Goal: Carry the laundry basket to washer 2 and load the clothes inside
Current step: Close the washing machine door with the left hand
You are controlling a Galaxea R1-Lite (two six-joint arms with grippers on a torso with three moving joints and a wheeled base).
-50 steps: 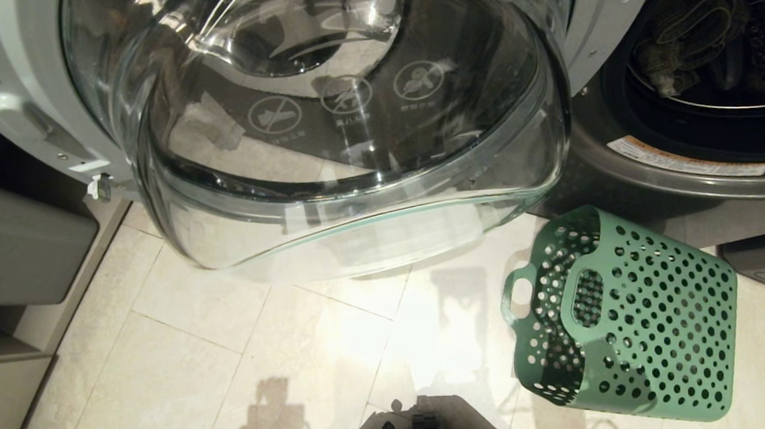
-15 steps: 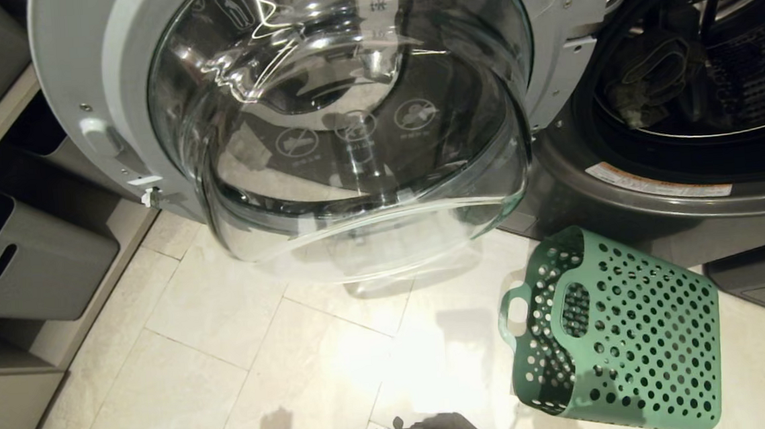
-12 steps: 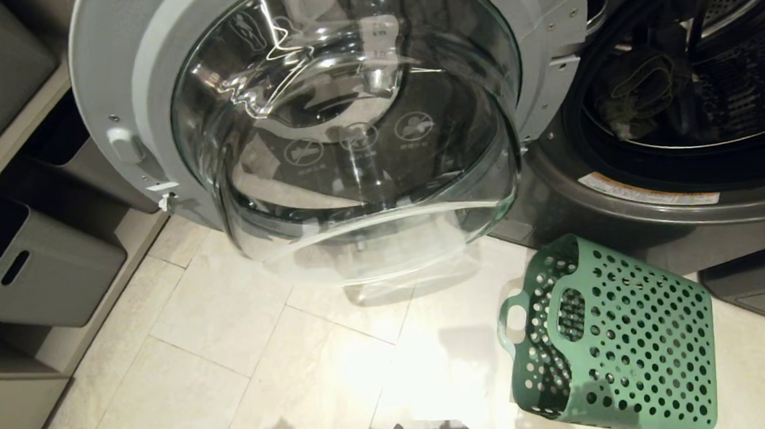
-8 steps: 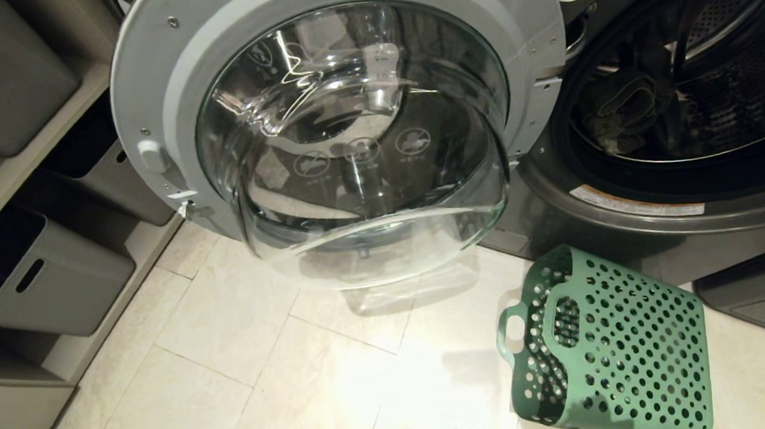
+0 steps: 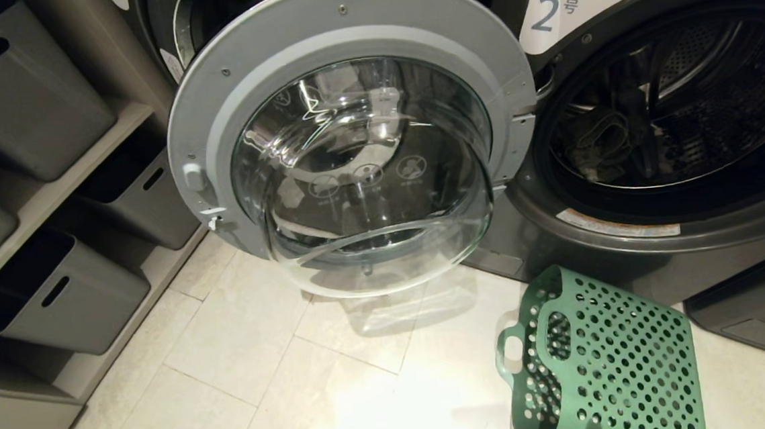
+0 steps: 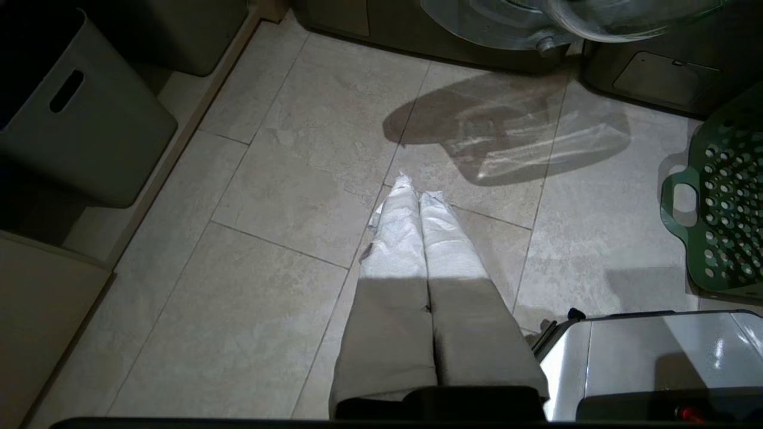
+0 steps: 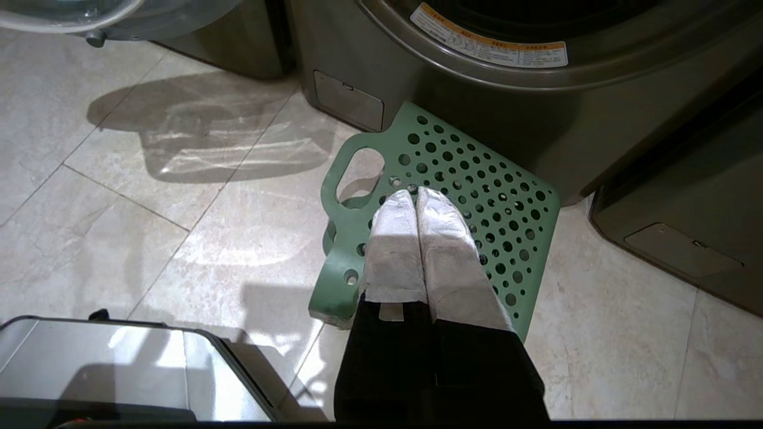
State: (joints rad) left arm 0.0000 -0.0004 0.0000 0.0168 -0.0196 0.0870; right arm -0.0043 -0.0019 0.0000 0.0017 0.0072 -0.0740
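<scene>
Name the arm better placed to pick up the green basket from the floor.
Right. Its shut pincer hangs directly over the laundry basket lying on its side; the left pincer hangs over bare tiles, basket off to its side.

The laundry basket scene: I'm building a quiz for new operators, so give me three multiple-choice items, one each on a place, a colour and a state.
1. Where is the laundry basket?
A. On a shelf
B. On the floor before washer 2
C. Inside the drum

2. What colour is the basket?
A. Grey
B. White
C. Green

3. How does the washer's door stand?
A. Swung open
B. Shut
C. Removed

Answers:
1 B, it lies tipped on its side on the tiles below the drum opening.
2 C, its holed walls are green, unlike the grey bins.
3 A, the glass door hangs to the left of the open drum.
</scene>
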